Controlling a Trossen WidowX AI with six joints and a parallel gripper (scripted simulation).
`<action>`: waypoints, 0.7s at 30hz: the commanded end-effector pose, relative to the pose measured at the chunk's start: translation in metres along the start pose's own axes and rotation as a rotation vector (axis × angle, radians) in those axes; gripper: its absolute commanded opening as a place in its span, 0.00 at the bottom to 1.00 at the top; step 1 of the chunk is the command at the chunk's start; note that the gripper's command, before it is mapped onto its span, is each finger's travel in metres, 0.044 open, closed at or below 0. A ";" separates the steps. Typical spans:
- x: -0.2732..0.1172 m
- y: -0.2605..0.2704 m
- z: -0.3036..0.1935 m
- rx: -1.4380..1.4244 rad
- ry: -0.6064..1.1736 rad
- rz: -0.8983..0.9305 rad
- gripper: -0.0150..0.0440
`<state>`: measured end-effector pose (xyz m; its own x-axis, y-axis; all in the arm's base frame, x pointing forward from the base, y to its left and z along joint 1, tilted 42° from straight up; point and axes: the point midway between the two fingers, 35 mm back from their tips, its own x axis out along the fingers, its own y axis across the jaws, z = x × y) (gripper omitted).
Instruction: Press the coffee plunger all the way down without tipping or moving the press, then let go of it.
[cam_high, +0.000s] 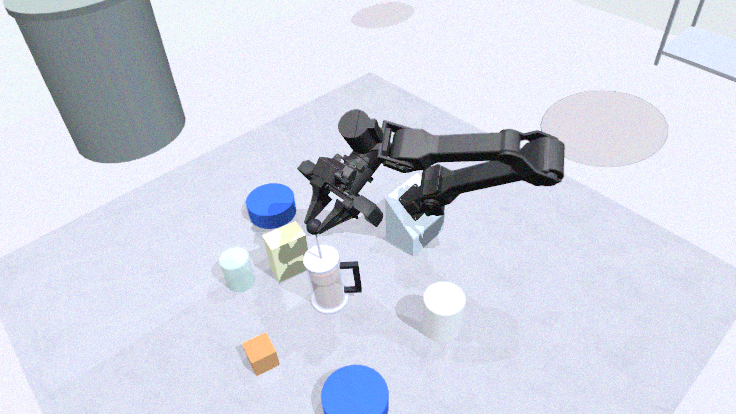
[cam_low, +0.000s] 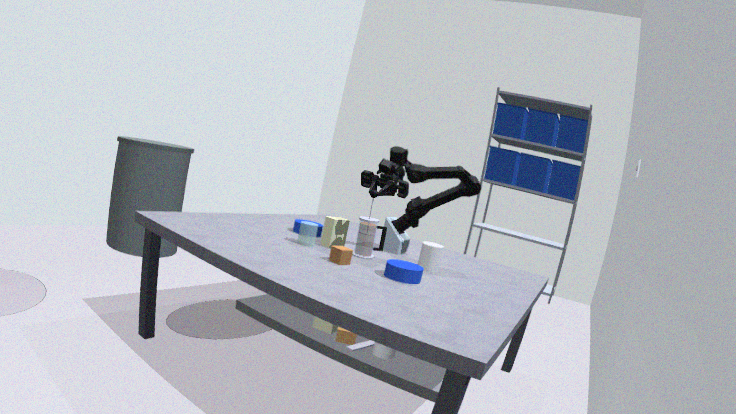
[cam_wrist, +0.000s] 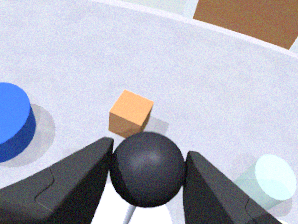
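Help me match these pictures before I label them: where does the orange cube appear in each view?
Top: the orange cube lies low and left of centre, in front of the coffee press.
Exterior: mid-table, just left of the press's base.
Wrist: centre, just above the plunger knob that the hand grips.
Shared landmark: the coffee press with its dark knob.

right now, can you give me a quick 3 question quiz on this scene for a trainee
1. True or false: the hand is shut on the plunger knob.
2. Is the plunger rod fully pressed into the coffee press? A) yes B) no, rod still shows above the lid
3. What colour is the small cube on the table?

Key: 1 true. 2 B. 3 orange.
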<state>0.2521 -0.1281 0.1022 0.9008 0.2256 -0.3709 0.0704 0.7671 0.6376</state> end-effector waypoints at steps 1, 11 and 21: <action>0.008 -0.003 -0.021 0.038 0.038 -0.003 0.46; 0.018 -0.002 -0.035 0.038 0.036 -0.003 0.46; 0.029 -0.001 -0.047 0.041 0.031 -0.001 0.46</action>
<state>0.2617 -0.1092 0.0777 0.9074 0.2126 -0.3625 0.0702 0.7738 0.6295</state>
